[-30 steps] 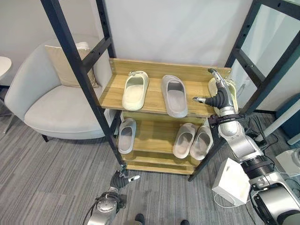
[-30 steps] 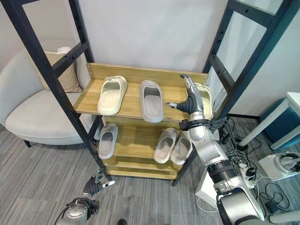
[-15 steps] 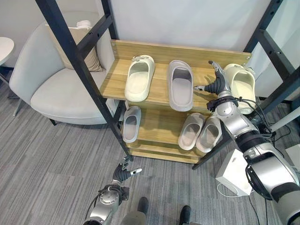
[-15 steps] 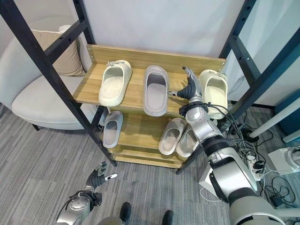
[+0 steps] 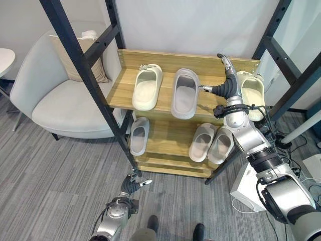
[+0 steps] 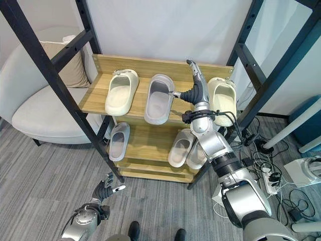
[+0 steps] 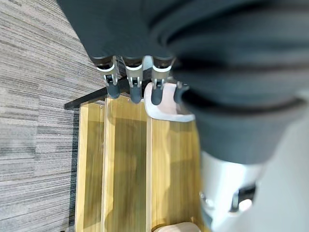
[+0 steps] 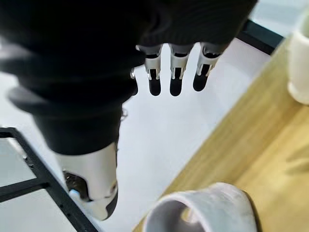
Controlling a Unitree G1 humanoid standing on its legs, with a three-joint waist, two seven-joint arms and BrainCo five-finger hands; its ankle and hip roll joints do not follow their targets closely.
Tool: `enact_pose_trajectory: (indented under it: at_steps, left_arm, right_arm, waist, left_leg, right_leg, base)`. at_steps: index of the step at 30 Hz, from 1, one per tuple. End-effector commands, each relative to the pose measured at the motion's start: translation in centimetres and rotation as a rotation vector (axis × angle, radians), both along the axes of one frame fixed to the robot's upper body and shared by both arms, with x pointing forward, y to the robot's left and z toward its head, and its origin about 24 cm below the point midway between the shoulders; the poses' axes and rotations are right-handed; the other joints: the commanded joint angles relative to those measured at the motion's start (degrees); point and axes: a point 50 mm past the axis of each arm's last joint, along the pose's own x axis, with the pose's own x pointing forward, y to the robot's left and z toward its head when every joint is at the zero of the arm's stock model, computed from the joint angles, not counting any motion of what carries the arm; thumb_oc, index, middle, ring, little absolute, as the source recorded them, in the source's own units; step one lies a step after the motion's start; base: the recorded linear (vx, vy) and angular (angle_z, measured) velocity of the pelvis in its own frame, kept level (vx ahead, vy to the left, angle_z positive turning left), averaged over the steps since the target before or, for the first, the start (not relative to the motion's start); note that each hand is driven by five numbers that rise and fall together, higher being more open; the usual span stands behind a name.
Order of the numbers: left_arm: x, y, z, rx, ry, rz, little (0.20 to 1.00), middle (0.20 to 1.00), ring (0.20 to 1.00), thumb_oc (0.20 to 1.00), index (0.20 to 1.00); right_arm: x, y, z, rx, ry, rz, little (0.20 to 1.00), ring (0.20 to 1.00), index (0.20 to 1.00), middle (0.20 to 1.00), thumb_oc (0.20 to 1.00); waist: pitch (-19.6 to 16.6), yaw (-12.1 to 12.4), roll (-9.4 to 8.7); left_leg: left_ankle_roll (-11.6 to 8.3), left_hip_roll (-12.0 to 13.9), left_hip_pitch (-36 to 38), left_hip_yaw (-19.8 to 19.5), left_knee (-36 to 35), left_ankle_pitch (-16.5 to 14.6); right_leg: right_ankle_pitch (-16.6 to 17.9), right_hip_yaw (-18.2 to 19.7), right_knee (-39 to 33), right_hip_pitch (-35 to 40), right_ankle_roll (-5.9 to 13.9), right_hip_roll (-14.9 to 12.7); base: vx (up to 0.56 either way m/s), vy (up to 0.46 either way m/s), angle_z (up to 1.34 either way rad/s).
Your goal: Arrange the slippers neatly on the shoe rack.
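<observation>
- My right hand [image 5: 224,86] hovers over the top shelf [image 5: 120,93], fingers straight, thumb beside the grey slipper [image 5: 185,93].
- My left hand [image 5: 131,186] hangs low, fingers relaxed.

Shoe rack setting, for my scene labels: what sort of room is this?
Probably an office or lab corner staged as a home entryway: a wooden shoe rack holding slippers, a light armchair with a cushion, grey carpet, and a power strip with loose cables.
</observation>
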Motion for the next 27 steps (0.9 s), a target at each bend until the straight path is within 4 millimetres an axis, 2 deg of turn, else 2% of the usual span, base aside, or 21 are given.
enact_pose_trajectory:
  at_steps: [1, 4, 11, 22, 27]
  left_arm:
    - [1.2, 0.1, 0.8, 0.027, -0.051, -0.026, 1.000, 1.000, 1.000, 1.000, 1.000]
    - [0.9, 0.0, 0.7, 0.027, -0.041, -0.034, 1.000, 1.000, 1.000, 1.000, 1.000]
    - [0.5, 1.1, 0.5, 0.043, -0.028, -0.018, 1.000, 1.000, 1.000, 1.000, 1.000]
    - [1.4, 1.8, 0.9, 0.067, -0.049, -0.006, 1.000, 1.000, 1.000, 1.000, 1.000]
    - [2.1, 1.3, 1.1, 0.062, -0.062, -0.013, 1.000, 1.000, 1.000, 1.000, 1.000]
  right_arm:
    - [-0.3, 0.1, 3.1, -0.009, -0.144, 0.011, 1.000, 1.000, 1.000, 1.000, 1.000]
    - [0.3, 0.0, 3.4, -0.066, -0.127, -0.007, 1.000, 1.000, 1.000, 1.000, 1.000]
    - [3.1, -1.5, 4.1, -0.164, -0.029, -0.117, 1.000, 1.000, 1.000, 1.000, 1.000]
    - [5.7, -0.7, 4.5, -0.224, 0.099, -0.179, 1.000, 1.000, 1.000, 1.000, 1.000]
    - [6.4, -0.2, 3.4, -0.243, 0.190, -0.204, 1.000, 1.000, 1.000, 1.000, 1.000]
  waist:
    - [-2.4, 1.5, -1.67]
    - [-2.4, 2.0, -2.19]
    - [-1.6, 3.7, -3.70]
    - [-0.9, 5.2, -4.91]
    - [-0.7, 5.4, -5.18]
  left_leg:
    - [-2.02, 2.3, 2.2, -1.0, -0.3, -4.1]
    - [-1.93, 2.0, 2.0, -1.4, -0.3, -4.2]
    - [-1.49, 1.6, 1.2, -2.1, -0.3, -4.1]
    - [-1.06, 1.0, -0.3, -2.7, 0.1, -4.1]
    - [-1.06, 1.0, -0.9, -3.0, 0.3, -3.9]
  right_leg:
    - [-2.7, 1.7, 0.0, 3.3, 5.71, -5.3]
    - [-2.4, 1.2, 0.0, 3.3, 5.76, -5.4]
    - [-1.6, 0.8, 0.0, 3.0, 6.06, -5.6]
    - [-0.6, 0.8, 0.0, 1.9, 6.24, -5.9]
    - [-0.3, 0.4, 0.0, 1.5, 6.29, -5.9]
  base:
    - [0.00, 0.000, 0.00]
    - [-0.01, 0.007, 0.03]
    - [-0.01, 0.009, 0.03]
    - [0.00, 0.011, 0.03]
    - [0.00, 0.006, 0.03]
